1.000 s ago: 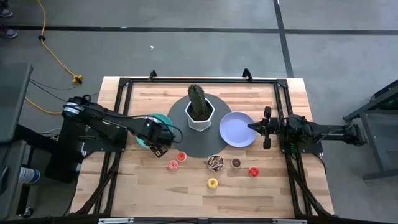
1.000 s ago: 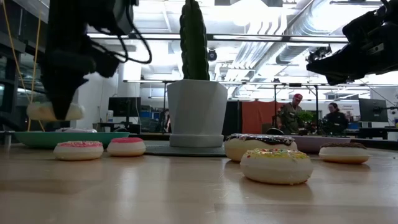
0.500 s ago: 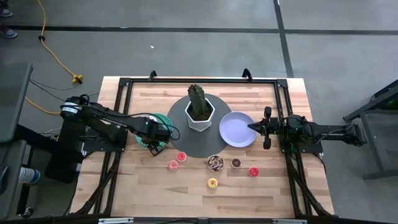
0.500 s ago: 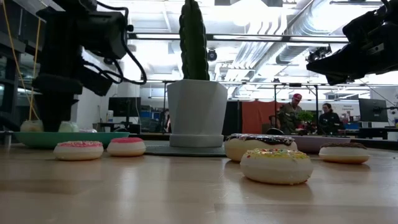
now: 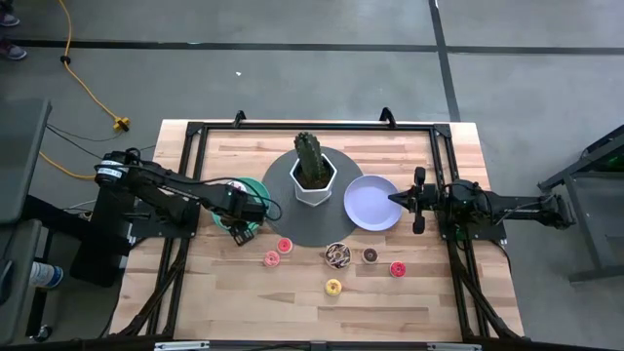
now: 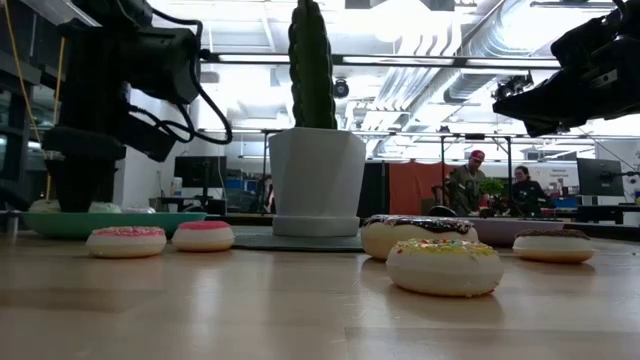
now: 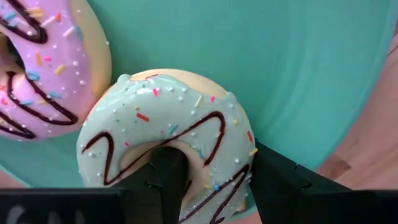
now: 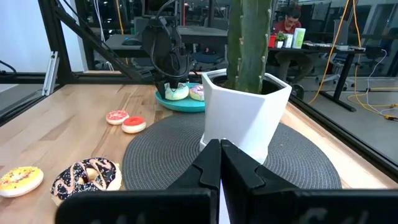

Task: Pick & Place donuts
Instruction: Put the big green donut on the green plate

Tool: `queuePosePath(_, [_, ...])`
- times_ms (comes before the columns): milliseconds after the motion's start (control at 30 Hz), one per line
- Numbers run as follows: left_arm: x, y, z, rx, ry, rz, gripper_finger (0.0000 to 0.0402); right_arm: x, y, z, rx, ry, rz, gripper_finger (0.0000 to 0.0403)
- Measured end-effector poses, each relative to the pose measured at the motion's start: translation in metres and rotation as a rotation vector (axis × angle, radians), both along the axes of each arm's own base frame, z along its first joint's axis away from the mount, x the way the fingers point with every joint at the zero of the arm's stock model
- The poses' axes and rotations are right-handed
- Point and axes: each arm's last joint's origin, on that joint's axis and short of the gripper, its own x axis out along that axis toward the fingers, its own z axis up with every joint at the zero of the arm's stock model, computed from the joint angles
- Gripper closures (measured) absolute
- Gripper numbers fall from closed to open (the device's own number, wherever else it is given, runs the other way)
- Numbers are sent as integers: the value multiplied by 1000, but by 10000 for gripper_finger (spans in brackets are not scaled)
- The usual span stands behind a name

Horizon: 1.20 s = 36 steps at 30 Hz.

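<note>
Worktop [image 5: 234, 292]: pale wood planks, smooth with a light sheen.
Frame [image 5: 185, 132]: black metal, matt.
Round mat [image 8: 161, 149]: dark woven weave, ribbed, matt.
Pot [image 8: 245, 115]: white, smooth, faceted.
Teal plate [image 7: 280, 56]: smooth, satin.
Mint-iced donut [image 7: 180, 124]: glossy icing, sprinkles.

Mint donut [image 7: 171, 140]: lower rim cut off by the left wrist picture's edge, part behind the left gripper [image 7: 214, 180] fingers; in the high view hidden under the gripper
Pink donut [image 7: 43, 59]: cut off at the same picture's corner
Teal plate [image 5: 255, 187]: mostly covered by the left arm in the high view
Lavender plate [image 6: 505, 228]: only a rim sliver behind donuts in the low view
Cactus [image 8: 249, 43]: top cut off in the right wrist view
</note>
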Motion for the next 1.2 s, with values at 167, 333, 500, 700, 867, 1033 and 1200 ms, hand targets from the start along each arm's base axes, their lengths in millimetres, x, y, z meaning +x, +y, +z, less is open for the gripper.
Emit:
queuePosePath(167, [1, 0, 0, -1, -11, -10, 250, 0, 0, 0, 0, 0, 0, 402])
queuePosePath(333, [2, 0, 0, -3, -14, -23, 250, 0, 0, 0, 0, 0, 0, 402])
queuePosePath(500, [1, 0, 0, -9, -12, -24, 249, 0, 0, 0, 0, 0, 0, 402])
queuePosePath(700, [1, -1, 1, -26, -14, -41, 249, 0, 0, 0, 0, 0, 0, 402])
queuePosePath(867, [-2, 0, 6, -26, -32, -48, 249, 0, 0, 0, 0, 0, 0, 402])
queuePosePath(1033, [-5, 0, 10, -18, -27, -49, 249, 0, 0, 0, 0, 0, 0, 402])
queuePosePath(1200, [-5, 0, 10, -19, -30, -52, 222, 0, 0, 0, 0, 0, 0, 402])
